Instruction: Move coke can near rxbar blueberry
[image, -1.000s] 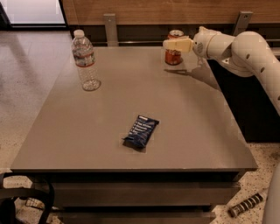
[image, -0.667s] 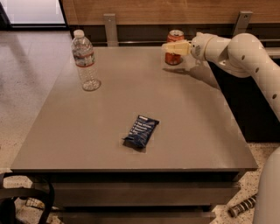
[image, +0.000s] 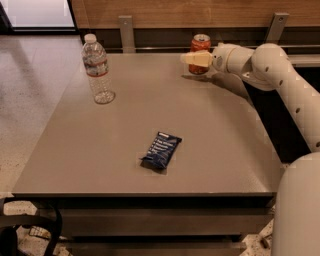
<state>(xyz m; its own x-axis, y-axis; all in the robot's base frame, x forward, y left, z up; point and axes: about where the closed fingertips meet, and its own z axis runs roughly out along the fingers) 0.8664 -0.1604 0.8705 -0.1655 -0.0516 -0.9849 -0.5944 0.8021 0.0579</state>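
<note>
Soft shadow under claw (image: 190, 58) at can (image: 201, 44)

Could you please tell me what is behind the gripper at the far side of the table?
The coke can is behind the gripper, near the table's far edge. Its silver top and upper red body show; the gripper covers its middle.

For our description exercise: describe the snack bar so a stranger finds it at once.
On the grey table, look at the near middle, far from the pincer at the coke can by the back edge. The rxbar blueberry lies flat: dark navy, unlike the upright clear water bottle.
</note>
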